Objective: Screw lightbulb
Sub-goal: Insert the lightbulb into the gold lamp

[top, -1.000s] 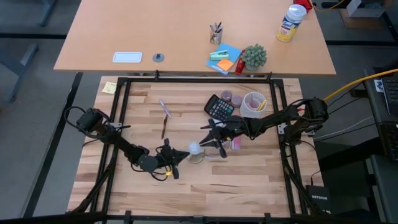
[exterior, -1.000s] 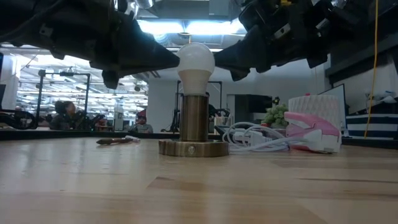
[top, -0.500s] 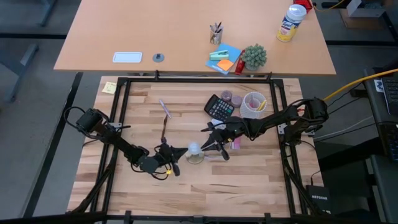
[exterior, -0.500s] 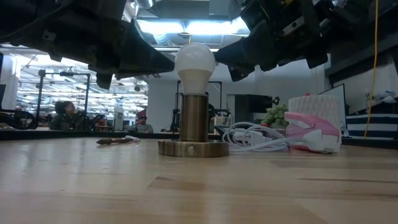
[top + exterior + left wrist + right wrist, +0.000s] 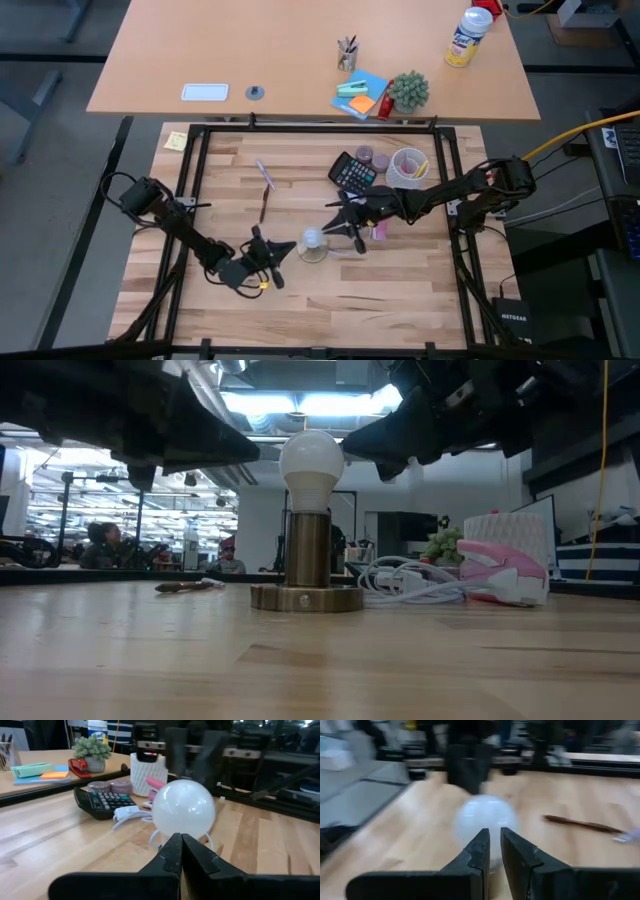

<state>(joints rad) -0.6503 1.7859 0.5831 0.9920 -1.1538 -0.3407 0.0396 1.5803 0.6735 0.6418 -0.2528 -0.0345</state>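
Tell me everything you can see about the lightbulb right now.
The lightbulb is a small frosted-white globe, smooth and matte, narrowing at its neck. It stands upright in a brass-coloured cylindrical holder on a round base, near the middle of the wooden table. Its screw base is hidden inside the holder. Neither gripper visibly touches it; both hang close on either side.

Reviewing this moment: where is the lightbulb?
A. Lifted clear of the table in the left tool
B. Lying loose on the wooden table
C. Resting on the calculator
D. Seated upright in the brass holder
D: in the low view the lightbulb stands upright on top of the brass holder, with neither tool closed around it.
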